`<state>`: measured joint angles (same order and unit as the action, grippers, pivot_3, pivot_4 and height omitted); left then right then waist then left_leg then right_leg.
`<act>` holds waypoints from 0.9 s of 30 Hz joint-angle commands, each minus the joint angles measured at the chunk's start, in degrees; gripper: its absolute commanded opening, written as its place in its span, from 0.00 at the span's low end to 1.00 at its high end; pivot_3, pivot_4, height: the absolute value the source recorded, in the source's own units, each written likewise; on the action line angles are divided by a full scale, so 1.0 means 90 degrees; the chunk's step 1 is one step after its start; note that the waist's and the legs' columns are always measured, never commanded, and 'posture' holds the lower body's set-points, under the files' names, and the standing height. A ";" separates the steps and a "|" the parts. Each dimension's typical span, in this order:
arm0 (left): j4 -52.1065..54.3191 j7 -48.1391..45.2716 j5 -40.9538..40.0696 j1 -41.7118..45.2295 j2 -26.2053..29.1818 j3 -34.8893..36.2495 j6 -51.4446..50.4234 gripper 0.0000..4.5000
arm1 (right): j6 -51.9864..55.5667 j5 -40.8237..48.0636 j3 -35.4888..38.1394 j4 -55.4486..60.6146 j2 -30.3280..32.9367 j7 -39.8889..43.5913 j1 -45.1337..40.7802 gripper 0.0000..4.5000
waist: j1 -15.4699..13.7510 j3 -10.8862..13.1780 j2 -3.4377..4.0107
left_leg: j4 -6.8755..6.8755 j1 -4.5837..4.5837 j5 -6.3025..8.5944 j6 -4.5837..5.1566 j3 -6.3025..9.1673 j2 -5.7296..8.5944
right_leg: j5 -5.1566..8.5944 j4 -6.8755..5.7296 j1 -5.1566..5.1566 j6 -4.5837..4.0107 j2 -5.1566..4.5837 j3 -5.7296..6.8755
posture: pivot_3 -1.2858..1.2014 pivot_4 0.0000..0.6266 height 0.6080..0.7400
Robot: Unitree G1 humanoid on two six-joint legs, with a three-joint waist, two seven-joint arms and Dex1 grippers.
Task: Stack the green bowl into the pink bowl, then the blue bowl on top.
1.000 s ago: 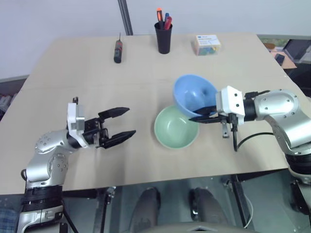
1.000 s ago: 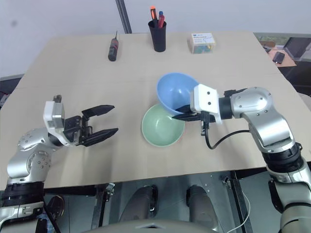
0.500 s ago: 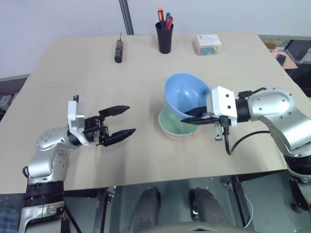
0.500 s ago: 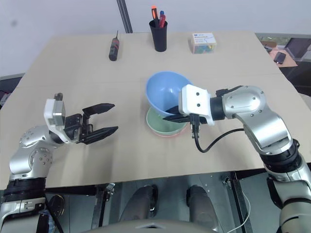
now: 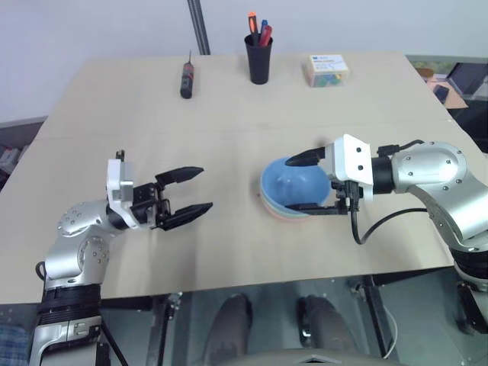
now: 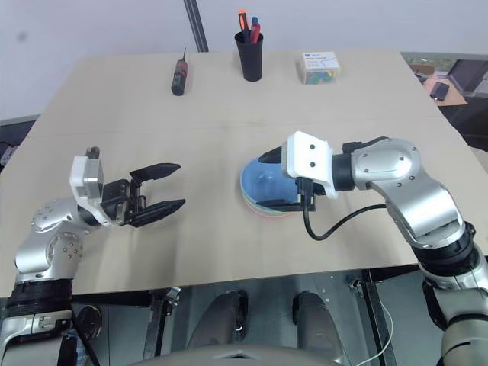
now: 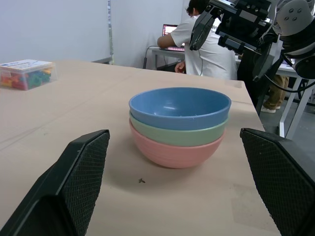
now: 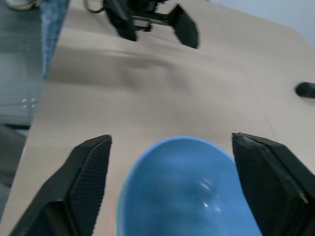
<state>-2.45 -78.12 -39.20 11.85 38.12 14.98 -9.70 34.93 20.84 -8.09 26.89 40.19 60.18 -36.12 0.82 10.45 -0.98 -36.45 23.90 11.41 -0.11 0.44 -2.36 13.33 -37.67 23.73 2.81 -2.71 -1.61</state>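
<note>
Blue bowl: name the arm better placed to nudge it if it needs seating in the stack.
Right. The right pincer is open with its fingers straddling the blue bowl, which sits atop the green bowl and pink bowl. The left pincer is open well aside.

Light wood table (image 5: 152,114) carries everything in front of me. Directly on it: pink bowl (image 7: 172,150) near my right side, screwdriver (image 5: 184,78) far left, black pen cup (image 5: 258,58) far centre, clear box of coloured bits (image 5: 329,69) far right.
</note>
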 commanded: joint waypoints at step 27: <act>0.0884 0.1748 0.0868 -0.0911 -0.0404 -0.0085 0.0448 1.00 | -0.4227 0.0730 0.2754 -0.3656 -0.0112 0.1124 0.2954 0.89 | -0.0003 -0.0006 -0.0014 | -0.0001 -0.0012 0.0000 0.0001 -0.0006 0.0000 | 0.0011 0.0002 -0.0011 0.0019 0.0001 -0.0006 | 0.52 0.24 1.00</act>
<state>3.85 -62.66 -31.41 4.00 34.51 12.98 -7.13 -1.25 26.50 14.63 -5.89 38.03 69.67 -9.07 0.79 10.40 -1.11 -36.45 23.80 11.41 -0.11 0.38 -2.36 13.42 -37.65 23.63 2.97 -2.70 -1.68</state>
